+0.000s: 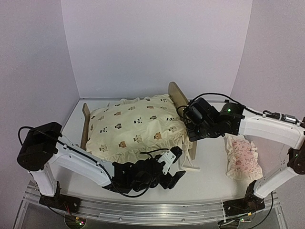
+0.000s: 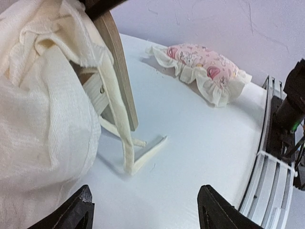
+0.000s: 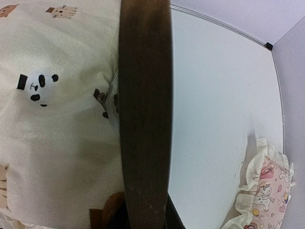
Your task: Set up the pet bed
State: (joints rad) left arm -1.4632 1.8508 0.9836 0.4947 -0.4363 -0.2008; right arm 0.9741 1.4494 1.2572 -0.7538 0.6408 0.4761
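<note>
We find the left pincer (image 1: 177,163) wide and empty by the near corner of the pet bed (image 1: 177,94), set on the worktop (image 1: 209,176) under a cream cushion (image 1: 138,124), a frame we judge light, stiff and best gripped at the headboard (image 3: 145,119), which the right pincer (image 1: 190,130) clamps narrowly.

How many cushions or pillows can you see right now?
2. The cream animal-print cushion lies on the pet bed; the small pink ruffled pillow lies on the table to the bed's right, apart from it. Anything under that cushion is hidden.
</note>
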